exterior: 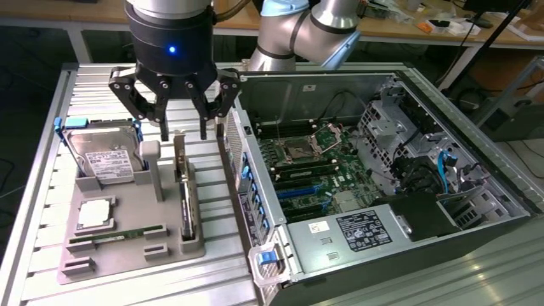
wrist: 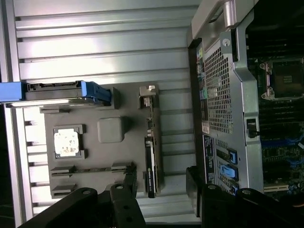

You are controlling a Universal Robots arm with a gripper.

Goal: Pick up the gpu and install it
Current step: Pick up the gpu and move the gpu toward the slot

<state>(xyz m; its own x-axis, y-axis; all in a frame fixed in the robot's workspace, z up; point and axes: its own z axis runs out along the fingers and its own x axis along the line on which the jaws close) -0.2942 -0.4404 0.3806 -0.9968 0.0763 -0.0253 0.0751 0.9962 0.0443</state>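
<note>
A: What is seen in the exterior view?

B: The gripper [exterior: 183, 136] is seen hanging over a grey holder [exterior: 127, 252] on the ribbed metal table [exterior: 51, 191]. Its fingers [exterior: 164, 131] are spread wide and nothing is held. A blue light [exterior: 172, 49] is lit on its black body.

A: And where is the gpu found?

B: The gpu [exterior: 188, 204] is stood on edge in a slot of the holder, its silver bracket end reaching up between the spread fingertips. No grip on it can be made out. It is set just beside the open computer case [exterior: 442, 127], on the exterior view's left of it.

A: Can any writing be read?

B: A white label is carried by the hard drive [exterior: 104, 158], and a black label with white print by the power supply [exterior: 361, 231]; neither can be read. A processor chip [exterior: 95, 213] and a memory stick [exterior: 114, 236] are also laid in the holder.

A: What is given by the wrist view?

B: The gpu [wrist: 151, 152] is seen edge-on in the holder [wrist: 95, 156], between the two dark fingers [wrist: 124, 199] of the gripper [wrist: 160, 176], which are held well apart. The hard drive [wrist: 61, 91] is shown in a blue carrier, the processor chip [wrist: 65, 142] near it. A small label strip on the computer case [wrist: 223, 71] is too fine to be read.
</note>
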